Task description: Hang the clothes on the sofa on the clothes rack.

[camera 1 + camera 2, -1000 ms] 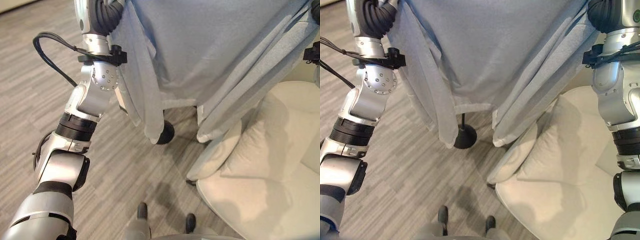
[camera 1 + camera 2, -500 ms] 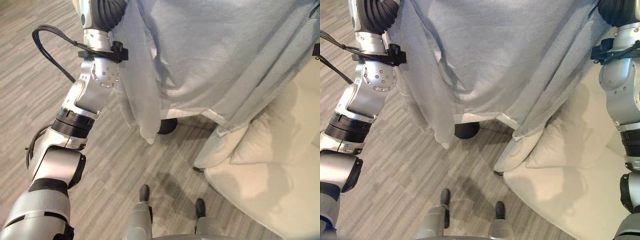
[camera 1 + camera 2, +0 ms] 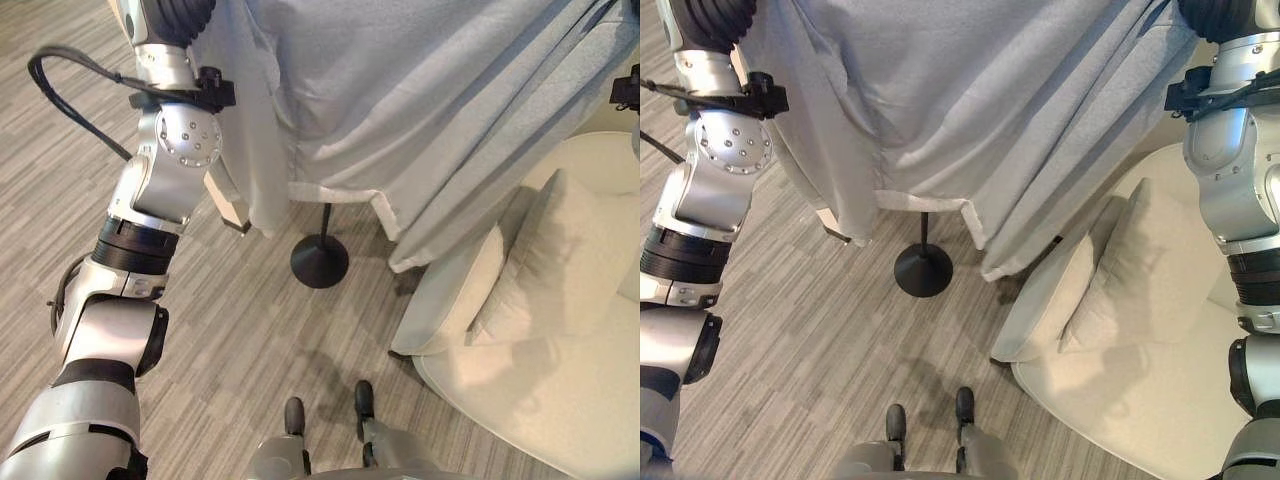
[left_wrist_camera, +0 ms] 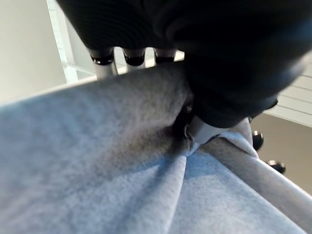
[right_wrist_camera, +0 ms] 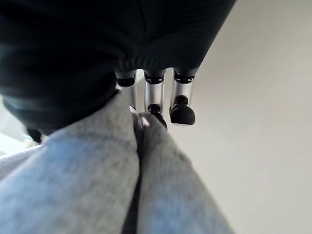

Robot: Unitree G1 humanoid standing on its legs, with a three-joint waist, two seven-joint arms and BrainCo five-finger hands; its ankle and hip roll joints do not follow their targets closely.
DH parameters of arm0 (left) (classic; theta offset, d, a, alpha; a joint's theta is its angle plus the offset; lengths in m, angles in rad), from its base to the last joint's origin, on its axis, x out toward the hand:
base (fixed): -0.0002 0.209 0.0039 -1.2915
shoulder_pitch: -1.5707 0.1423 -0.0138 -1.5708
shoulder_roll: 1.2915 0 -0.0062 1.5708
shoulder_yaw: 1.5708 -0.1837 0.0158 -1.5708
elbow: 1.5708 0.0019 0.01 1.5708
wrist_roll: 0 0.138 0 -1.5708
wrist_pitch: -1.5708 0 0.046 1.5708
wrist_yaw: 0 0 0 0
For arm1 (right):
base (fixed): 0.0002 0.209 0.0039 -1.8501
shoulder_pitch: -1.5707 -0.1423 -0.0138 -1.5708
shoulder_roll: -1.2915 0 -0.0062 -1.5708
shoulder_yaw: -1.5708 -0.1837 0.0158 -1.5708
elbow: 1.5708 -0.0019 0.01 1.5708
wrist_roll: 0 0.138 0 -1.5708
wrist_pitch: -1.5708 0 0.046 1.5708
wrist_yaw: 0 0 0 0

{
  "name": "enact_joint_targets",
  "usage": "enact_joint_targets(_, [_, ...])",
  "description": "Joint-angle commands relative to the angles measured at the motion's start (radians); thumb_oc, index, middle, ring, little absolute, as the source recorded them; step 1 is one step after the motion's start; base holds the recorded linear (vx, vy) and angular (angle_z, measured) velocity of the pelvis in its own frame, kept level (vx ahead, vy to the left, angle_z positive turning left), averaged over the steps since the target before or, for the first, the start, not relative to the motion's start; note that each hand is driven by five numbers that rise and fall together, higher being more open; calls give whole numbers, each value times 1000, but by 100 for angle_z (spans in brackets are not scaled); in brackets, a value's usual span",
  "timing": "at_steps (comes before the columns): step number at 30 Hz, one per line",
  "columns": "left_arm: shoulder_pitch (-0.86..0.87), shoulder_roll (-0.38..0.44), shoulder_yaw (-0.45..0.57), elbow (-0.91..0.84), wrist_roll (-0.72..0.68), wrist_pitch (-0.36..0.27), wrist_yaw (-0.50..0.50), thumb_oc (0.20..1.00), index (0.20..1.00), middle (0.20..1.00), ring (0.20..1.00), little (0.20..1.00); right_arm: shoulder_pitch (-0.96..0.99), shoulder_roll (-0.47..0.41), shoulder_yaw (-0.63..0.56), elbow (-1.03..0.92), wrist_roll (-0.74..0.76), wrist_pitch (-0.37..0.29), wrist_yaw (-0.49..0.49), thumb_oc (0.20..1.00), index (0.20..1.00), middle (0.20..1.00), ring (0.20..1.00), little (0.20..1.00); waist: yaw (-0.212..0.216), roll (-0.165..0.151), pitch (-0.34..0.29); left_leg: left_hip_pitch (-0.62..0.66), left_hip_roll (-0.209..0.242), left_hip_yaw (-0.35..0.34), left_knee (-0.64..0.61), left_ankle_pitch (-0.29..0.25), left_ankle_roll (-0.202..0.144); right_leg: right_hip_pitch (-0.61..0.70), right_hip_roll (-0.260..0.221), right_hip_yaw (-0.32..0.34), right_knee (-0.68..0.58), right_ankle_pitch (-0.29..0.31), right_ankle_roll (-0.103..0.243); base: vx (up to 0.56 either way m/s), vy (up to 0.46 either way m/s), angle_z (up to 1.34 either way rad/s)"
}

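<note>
A large light grey-blue garment hangs spread between my two raised arms, its hem and sleeves dangling over the floor. In the left wrist view my left hand pinches a bunched fold of the cloth between thumb and fingers. In the right wrist view my right hand has its fingers curled over another gathered fold. The clothes rack shows as a thin dark pole on a round black base, standing on the floor just behind the garment's hem.
A cream sofa with a cream pillow stands at the right, close to the rack's base. Grey wood-plank floor lies open to the left and in front.
The view has shifted. The garment's hem has shifted away from the rack's base, so the base and the lower part of the pole now show clear. Both hands keep their hold.
</note>
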Motion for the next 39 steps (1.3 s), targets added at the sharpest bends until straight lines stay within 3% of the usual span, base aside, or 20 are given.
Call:
enact_joint_targets(1, [1, -3, 37, -5, 22, -17, 15, 200, 200, 200, 200, 200, -52, -20, -22, 20, 14, 3, -30, 200, 200, 200, 200, 200, 6, 16, -93, 13, -15, -20, -15, -55, -74, 39, 53, -15, 14, -87, 51, 165, -62, 18])
enact_joint_targets(9, [46, -24, 64, -36, 26, -3, -3, 200, 200, 200, 200, 200, 60, 20, -65, -38, -4, -5, 4, 200, 200, 200, 200, 200, -3, 15, -115, 81, -8, -24, -7, -66, -69, 108, 53, -36, 6, -108, 28, 110, -98, 15])
enact_joint_targets(12, [94, -18, 104, -78, 47, 2, 13, 200, 200, 200, 200, 200, 151, 58, -135, -99, -37, -11, -8, 200, 200, 200, 200, 200, -6, 28, -138, 96, -2, -21, -15, -74, -72, 130, 50, -55, 3, -124, 30, 112, -51, 9])
enact_joint_targets(15, [79, 8, 105, -74, 53, 10, 30, 200, 200, 200, 200, 200, 119, 52, -131, -89, -31, -17, -28, 200, 200, 200, 200, 200, -1, 33, -148, 101, 1, -25, -15, -89, -76, 138, 47, -60, 3, -138, 37, 148, 5, 5])
enact_joint_targets(19, [-113, 109, -30, 78, 32, 23, 32, 200, 200, 200, 200, 200, -149, -48, 58, 66, 47, -6, -46, 200, 200, 200, 200, 200, 4, 25, -150, 67, 7, -23, -15, -78, -84, 108, 43, -63, 3, -132, 50, 23, -8, 1])
enact_joint_targets(21, [-336, 152, -203, 278, -29, 28, 40, 200, 200, 200, 200, 200, -450, -59, 293, 263, 154, -1, -69, 200, 200, 200, 200, 200, -3, 20, -132, 3, 7, -27, -15, -58, -93, 48, 41, -55, 3, -113, 57, -95, -43, 7])
enact_joint_targets(25, [-537, 143, -372, 510, -127, 23, 28, 200, 200, 200, 200, 200, -712, 19, 504, 510, 285, 1, -79, 200, 200, 200, 200, 200, -14, 24, -104, -76, 9, -37, -15, -26, -102, -30, 48, -45, 3, -88, 62, -85, -53, 16])
enact_joint_targets(28, [-724, 122, -559, 732, -196, -2, -16, 200, 200, 200, 200, 200, -896, 112, 679, 775, 405, -19, -51, 200, 200, 200, 200, 200, -21, 19, -73, -187, 8, -48, -15, 14, -111, -128, 53, -48, 3, -50, 70, -142, -59, 7])
enact_joint_targets(30, [-800, 92, -638, 843, -220, -13, -45, 200, 200, 200, 200, 200, -938, 166, 712, 883, 475, -36, -40, 200, 200, 200, 200, 200, -23, 21, -43, -248, 10, -54, -15, 36, -118, -185, 54, -59, 3, -34, 77, -127, -41, 3])
enact_joint_targets(36, [-808, 91, -643, 851, -223, -17, -45, 200, 200, 200, 200, 200, -944, 168, 714, 889, 478, -39, -39, 200, 200, 200, 200, 200, -25, 21, -47, -257, 10, -56, -15, 38, -118, -193, 53, -60, 3, -33, 77, -21, -1, -2])
enact_joint_targets(39, [-779, 58, -713, 989, -223, -37, -125, 200, 200, 200, 200, 200, -859, 219, 722, 1013, 564, -52, 25, 200, 200, 200, 200, 200, -29, 39, 31, -364, 0, -67, -15, 85, -132, -295, 46, -73, 3, -1, 93, -116, 55, 22])
